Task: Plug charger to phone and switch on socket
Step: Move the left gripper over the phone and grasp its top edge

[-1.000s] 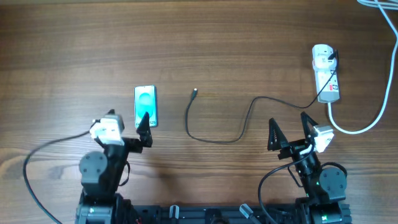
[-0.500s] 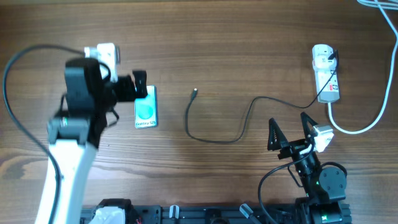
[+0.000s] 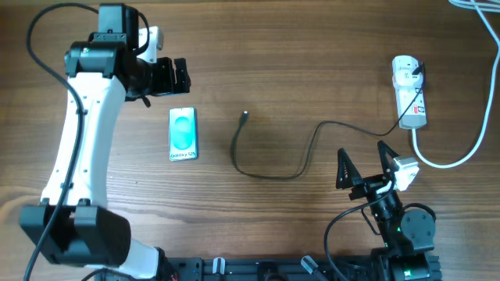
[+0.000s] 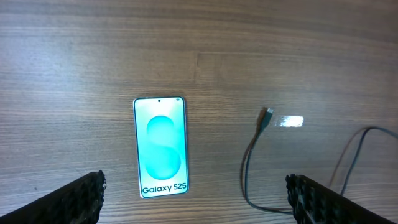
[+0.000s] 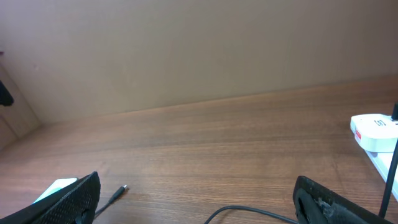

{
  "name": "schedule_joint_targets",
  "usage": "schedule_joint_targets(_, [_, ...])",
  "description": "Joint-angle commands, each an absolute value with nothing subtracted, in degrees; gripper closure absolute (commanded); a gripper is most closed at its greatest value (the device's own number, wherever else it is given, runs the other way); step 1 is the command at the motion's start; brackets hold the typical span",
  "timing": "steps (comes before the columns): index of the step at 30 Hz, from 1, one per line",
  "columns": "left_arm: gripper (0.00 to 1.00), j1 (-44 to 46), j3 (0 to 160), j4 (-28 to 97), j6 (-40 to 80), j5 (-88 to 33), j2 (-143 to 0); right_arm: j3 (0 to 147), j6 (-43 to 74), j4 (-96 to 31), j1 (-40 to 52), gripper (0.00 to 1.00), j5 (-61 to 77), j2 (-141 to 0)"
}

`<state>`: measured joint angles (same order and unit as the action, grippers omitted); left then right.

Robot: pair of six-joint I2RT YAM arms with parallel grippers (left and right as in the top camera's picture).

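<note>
Left gripper (image 3: 178, 76) hangs over the table (image 3: 312, 47) just past the top end of the phone (image 3: 182, 133), fingers spread wide, holding nothing, probably staged for a downward reach. The phone lies flat, screen lit and facing up, with nothing plugged in. The charger (image 3: 269, 162) snakes across mid-table, its small connector (image 3: 245, 116) loose, near the phone but apart. Its plug appears seated in the socket (image 3: 408, 92) at far right; switch state unreadable. Right gripper (image 3: 362, 150) is held raised by its base, also spread and empty. No containers in view.
</note>
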<state>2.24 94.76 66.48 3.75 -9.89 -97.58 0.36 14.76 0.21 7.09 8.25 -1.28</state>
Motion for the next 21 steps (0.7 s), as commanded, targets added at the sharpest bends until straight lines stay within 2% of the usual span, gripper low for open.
schedule_joint_targets(1, [0.00, 2.3, 95.2, 66.6, 7.0, -8.2, -102.1, 0.3, 15.2, 0.5, 7.3, 0.00, 7.5, -1.0])
schedule_joint_targets(7, [0.00, 3.1, 90.1, 65.3, 8.4, -6.3, -106.9, 0.3, 15.2, 0.5, 7.3, 0.00, 7.5, -1.0])
schedule_joint_targets(21, [0.00, 3.7, 78.2, 52.7, 9.4, -1.4, -111.1, 0.3, 15.2, 0.5, 7.3, 0.00, 7.5, -1.0])
